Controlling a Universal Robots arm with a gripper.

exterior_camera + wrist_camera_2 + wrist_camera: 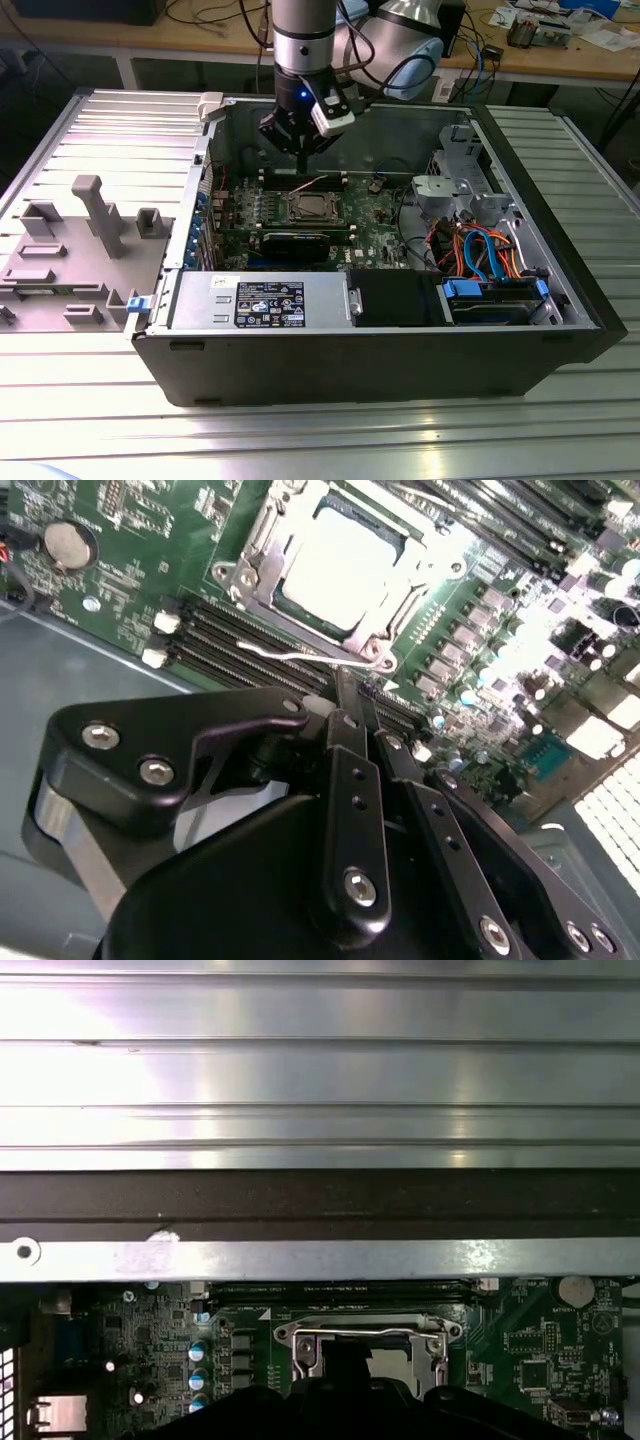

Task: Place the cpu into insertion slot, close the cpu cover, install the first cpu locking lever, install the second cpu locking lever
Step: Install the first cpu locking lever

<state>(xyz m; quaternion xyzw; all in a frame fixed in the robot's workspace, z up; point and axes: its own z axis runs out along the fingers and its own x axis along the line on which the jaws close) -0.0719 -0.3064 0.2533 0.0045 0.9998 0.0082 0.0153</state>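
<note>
One claw is mine, and I hang it inside the open computer case (560, 300). My claw (362, 715) has its two black fingers (350, 780) pressed close together, with nothing pinched between them. In the second wrist view the tips hover just beside a thin silver wire lever (300, 658) that lies over the black memory slots (240, 645).

Just past that lever sits the socket. The cpu (335, 565) lies flat in it, its silver top bright in the light. The cpu cover (250, 550) is folded down around the chip like a picture frame, and the chip shows through its hole in the middle. In the first wrist view I see one edge of the cover (365, 1332) with a wire bar across it.

From the exterior view, my claw (303, 150) hangs just behind the socket (313, 207) on the green board (380, 225). Nearer to that camera than the socket sits the big grey power box (260, 300) with its black label. Farther off, past the case wall, a wooden bench (560, 55) holds cables and small parts.
</note>
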